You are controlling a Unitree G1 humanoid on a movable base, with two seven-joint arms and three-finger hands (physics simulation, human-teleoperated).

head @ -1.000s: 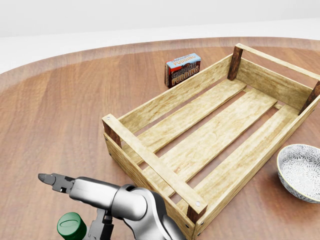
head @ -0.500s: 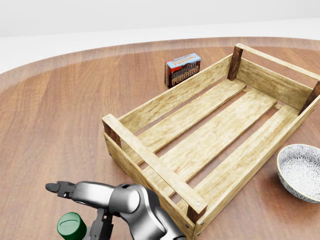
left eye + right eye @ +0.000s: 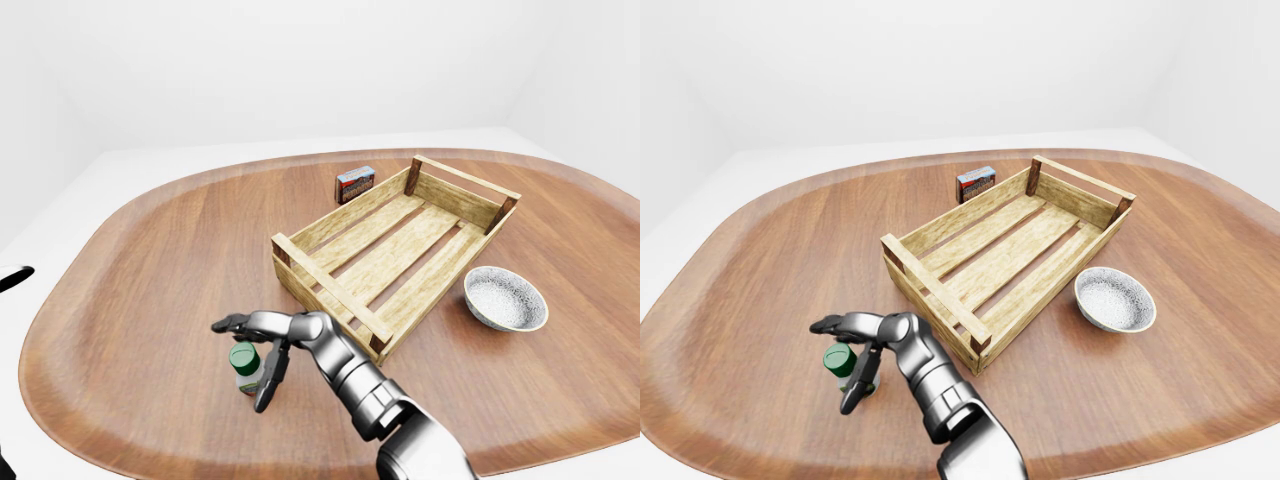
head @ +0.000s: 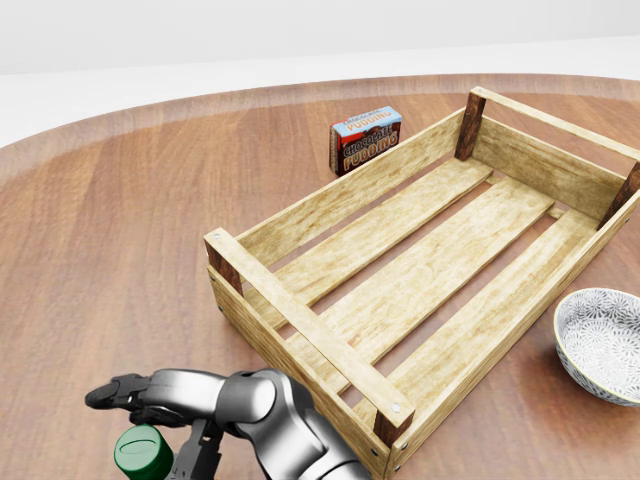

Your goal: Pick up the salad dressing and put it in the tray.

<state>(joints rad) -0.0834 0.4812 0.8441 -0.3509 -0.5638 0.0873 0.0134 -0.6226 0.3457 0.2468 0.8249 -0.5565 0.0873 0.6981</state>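
Currently the right hand (image 3: 853, 350) reaches over the salad dressing bottle (image 3: 247, 368), its fingers (image 3: 271, 375) spread about the green cap (image 4: 143, 451), one above and one down its side, not closed round it. That bottle stands upright on the wooden table (image 3: 150, 260), just at eight o'clock of the slatted wooden tray (image 3: 392, 248). A chocolate pudding box (image 4: 366, 138) stands at the tray's eleven o'clock, and a patterned bowl (image 3: 505, 298) at its four o'clock.

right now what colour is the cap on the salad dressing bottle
Green cap, clearest in the left-eye view.
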